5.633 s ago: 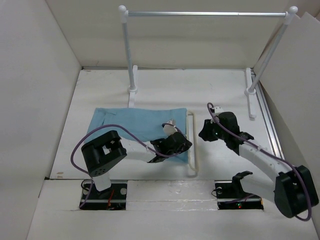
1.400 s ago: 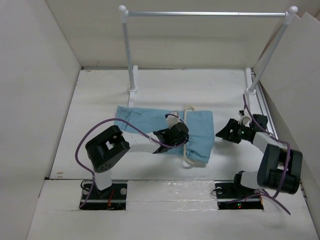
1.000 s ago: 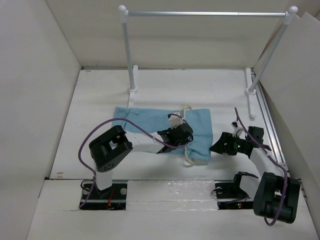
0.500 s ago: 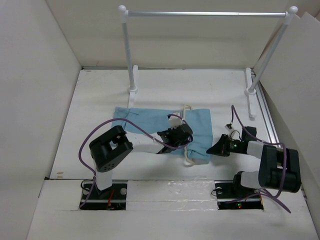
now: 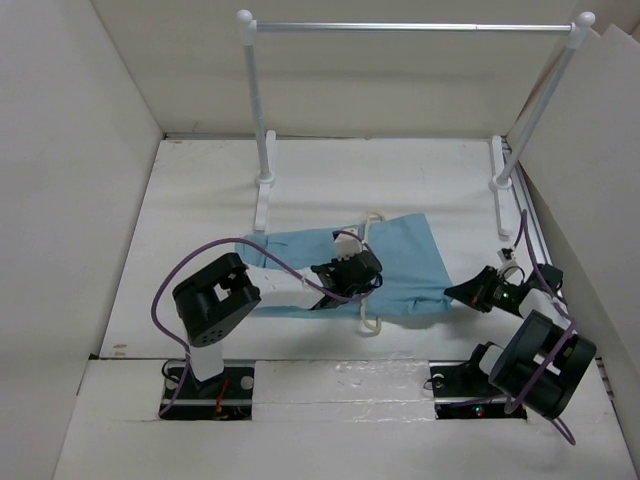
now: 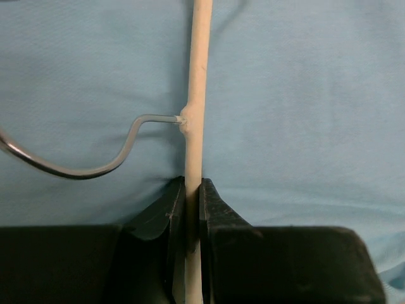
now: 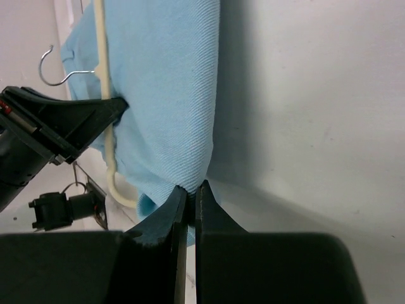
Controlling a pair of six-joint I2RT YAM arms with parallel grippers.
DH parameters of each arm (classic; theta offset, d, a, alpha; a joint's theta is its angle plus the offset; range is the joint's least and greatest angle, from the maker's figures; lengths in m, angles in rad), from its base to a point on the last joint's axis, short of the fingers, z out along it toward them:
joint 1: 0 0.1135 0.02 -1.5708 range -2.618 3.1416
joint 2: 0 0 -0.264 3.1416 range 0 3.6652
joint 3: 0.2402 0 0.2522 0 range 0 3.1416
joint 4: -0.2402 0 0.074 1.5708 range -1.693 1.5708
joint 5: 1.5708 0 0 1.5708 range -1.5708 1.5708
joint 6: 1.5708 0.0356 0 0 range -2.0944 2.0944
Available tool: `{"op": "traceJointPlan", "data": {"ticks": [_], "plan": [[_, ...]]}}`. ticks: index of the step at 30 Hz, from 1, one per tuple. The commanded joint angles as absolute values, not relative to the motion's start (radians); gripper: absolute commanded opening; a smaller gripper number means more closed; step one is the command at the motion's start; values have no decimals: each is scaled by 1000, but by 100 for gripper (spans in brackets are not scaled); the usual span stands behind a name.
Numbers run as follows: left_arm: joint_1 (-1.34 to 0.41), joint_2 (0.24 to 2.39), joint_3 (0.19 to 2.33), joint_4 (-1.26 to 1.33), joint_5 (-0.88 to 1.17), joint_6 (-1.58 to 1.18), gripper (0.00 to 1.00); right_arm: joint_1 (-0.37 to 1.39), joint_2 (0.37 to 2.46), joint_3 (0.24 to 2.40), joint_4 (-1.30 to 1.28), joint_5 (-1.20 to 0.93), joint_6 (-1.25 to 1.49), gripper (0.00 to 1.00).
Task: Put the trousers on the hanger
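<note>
**Overhead view.** Light blue, thin cloth trousers (image 5: 405,262) lay spread flat near the middle of the white table (image 5: 200,190). They ran from left to right, in front of the silver rail on white posts (image 5: 410,27). A thin cream-beige clothes hanger (image 5: 366,312) lay across the trousers about midway along them, with its long bar running from the far side toward the near edge. A curved end of the hanger showed beyond the cloth at each side. The left gripper (image 5: 352,270), trailing a purple cable (image 5: 175,285), rested over the cloth at the hanger. The right gripper (image 5: 462,293) sat low at the trousers' right near corner, and the cloth was drawn out toward it.

**Left wrist view.** The two black fingers were closed tight on the hanger's cream bar, just below where the metal hook (image 6: 82,166) joined it. The bar lay against the blue cloth, and the hook curved off to the left on top of it.

**Right wrist view.** The jaws were pressed together, with a thin edge of the trousers pinched between them. The cloth hung in a fold beyond the fingertips. Whether the cloth passed through the hanger's frame could not be told.
</note>
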State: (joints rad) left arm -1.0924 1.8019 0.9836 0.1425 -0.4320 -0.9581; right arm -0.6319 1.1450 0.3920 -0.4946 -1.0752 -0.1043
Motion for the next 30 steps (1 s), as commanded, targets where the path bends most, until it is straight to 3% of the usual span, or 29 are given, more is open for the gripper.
{"op": "traceJointPlan", "data": {"ticks": [1,12,22,30], "plan": [[-1020,1729,916,-120,-603,-877,0,-706,1152,410,-454,-1051,-164,0],[-913,1669,926,-241,-660,-910,0,-715,1062,403,-531,-950,-213,0],[-963,1658,957,-232,-684,-896,0,-715,1066,411,-523,-920,-215,0],[-974,1689,1003,-403,-765,-972,0,-715,1055,414,-523,-894,-201,0]]}}
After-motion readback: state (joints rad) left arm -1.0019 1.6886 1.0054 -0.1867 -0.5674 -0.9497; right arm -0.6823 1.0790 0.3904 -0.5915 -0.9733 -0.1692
